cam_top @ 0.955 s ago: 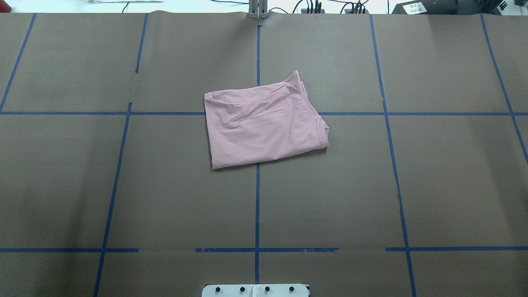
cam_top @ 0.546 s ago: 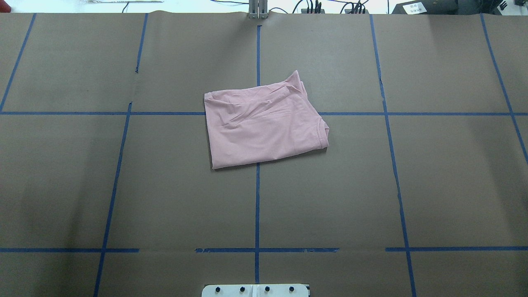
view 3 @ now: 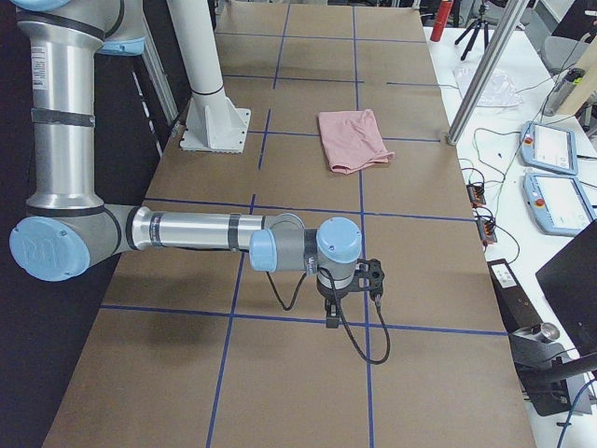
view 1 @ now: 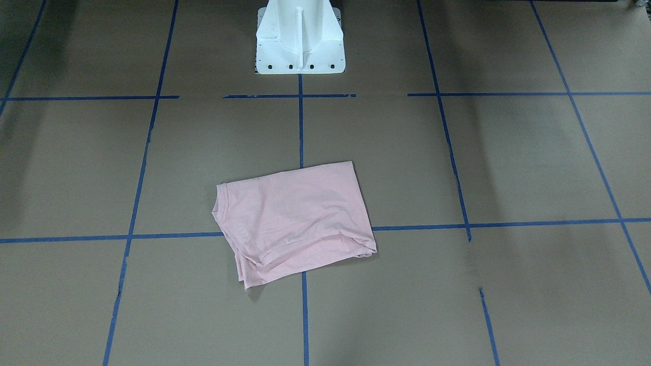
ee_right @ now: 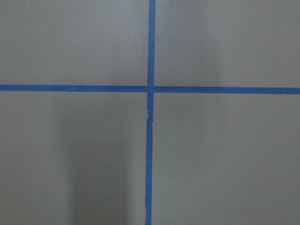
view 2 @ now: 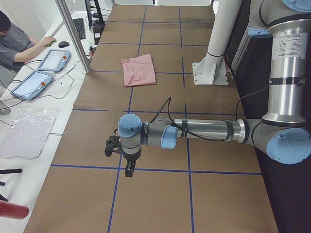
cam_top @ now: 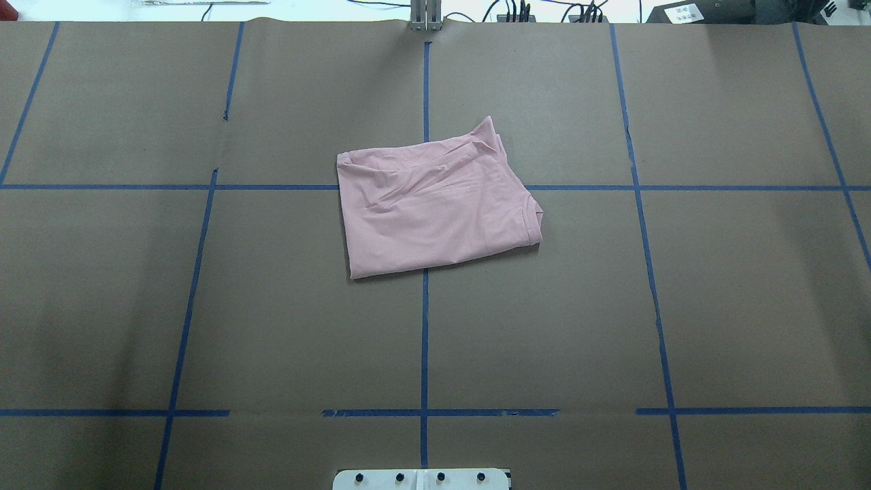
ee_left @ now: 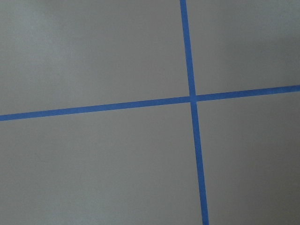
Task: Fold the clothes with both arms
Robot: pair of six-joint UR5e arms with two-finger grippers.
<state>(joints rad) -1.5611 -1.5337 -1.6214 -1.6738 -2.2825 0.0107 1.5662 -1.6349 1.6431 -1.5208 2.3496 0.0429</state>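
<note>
The clothes are one pale pink T-shirt (cam_top: pixel 435 207), folded into a rough rectangle at the middle of the brown table, plain side up (view 1: pixel 295 218). It also lies far off in the side views (view 2: pixel 138 70) (view 3: pixel 353 140). Neither arm touches it. The left arm (view 2: pixel 204 130) reaches low over the table's left end, with its black gripper (view 2: pixel 128 170) pointing down over a tape crossing. The right arm (view 3: pixel 196 231) does the same at the right end with its gripper (view 3: pixel 330 315). I cannot tell whether either gripper is open or shut. Both wrist views hold only paper and blue tape.
Blue tape lines (cam_top: pixel 424 327) divide the brown paper into a grid. The white pedestal base (view 1: pixel 300 35) stands at the robot's edge. A person (view 2: pixel 14 43) sits beside the table at teach pendants (view 2: pixel 51 60).
</note>
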